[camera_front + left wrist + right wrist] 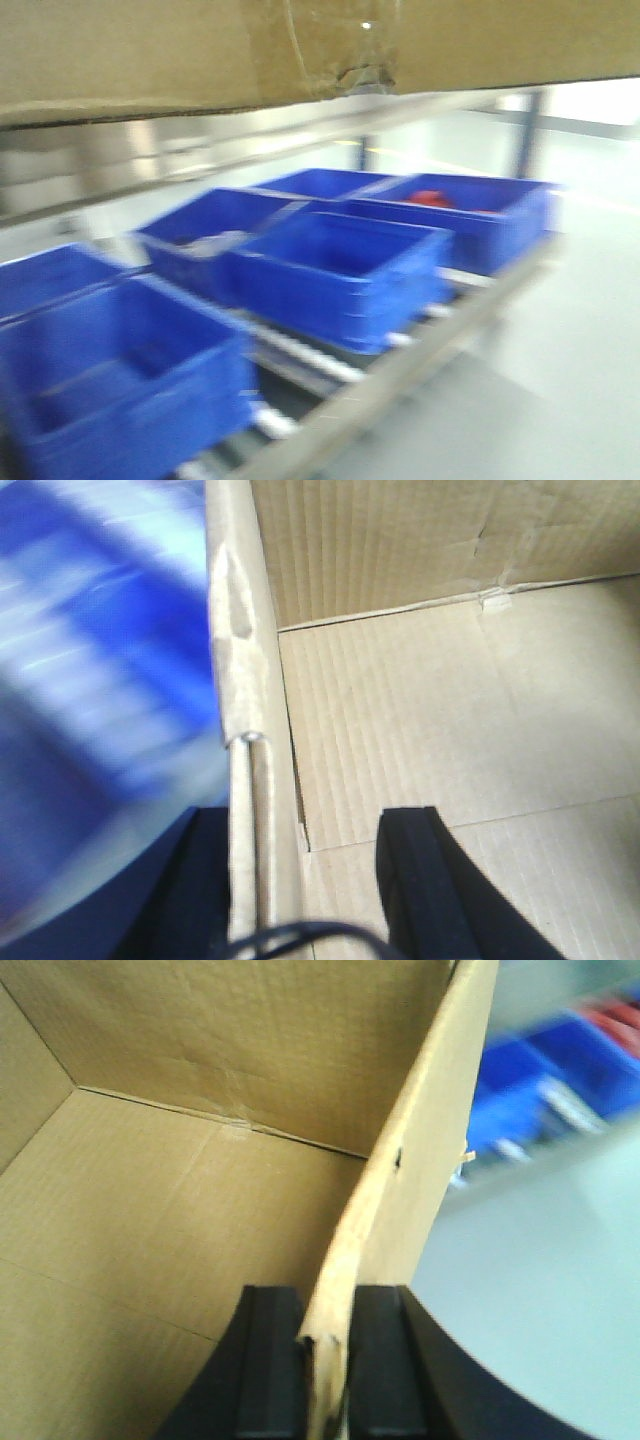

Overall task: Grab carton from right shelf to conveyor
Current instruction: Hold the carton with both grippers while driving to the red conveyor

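The brown carton (pixel 150 50) fills the top of the front view, its taped, torn seam facing me, just above the blurred steel band of the right shelf (pixel 110 165). My left gripper (pixel 305 820) straddles the carton's (pixel 420 710) left wall. The outer finger lies against the wall, while the inner finger (pixel 415 880) stands apart from it over the carton floor. My right gripper (pixel 325 1295) is shut on the right wall of the carton (pixel 180 1190), with both pads pressed against the cardboard. The conveyor is out of view.
Several blue plastic bins (pixel 340 270) sit on a roller rack (pixel 390 375) below the carton; the far one holds something red (pixel 430 198). Pale floor (pixel 560 330) lies to the right. All views are motion-blurred.
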You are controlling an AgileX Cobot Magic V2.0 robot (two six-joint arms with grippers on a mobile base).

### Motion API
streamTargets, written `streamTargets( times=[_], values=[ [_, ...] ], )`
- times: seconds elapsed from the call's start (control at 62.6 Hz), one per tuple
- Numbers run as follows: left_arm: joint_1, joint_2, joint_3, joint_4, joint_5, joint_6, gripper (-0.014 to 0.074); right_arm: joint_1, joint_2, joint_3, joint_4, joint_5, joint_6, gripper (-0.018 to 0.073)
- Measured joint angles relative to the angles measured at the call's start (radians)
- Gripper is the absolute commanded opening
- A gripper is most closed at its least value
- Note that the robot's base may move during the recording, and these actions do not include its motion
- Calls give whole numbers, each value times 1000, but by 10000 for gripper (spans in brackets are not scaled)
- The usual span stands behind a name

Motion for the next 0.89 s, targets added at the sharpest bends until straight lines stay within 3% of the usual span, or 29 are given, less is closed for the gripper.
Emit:
streamTargets(
  times=[0.894],
  values=[
    [0, 0, 0, 0, 0, 0, -16, 0, 0, 0, 0, 0, 0, -67]
  ],
)
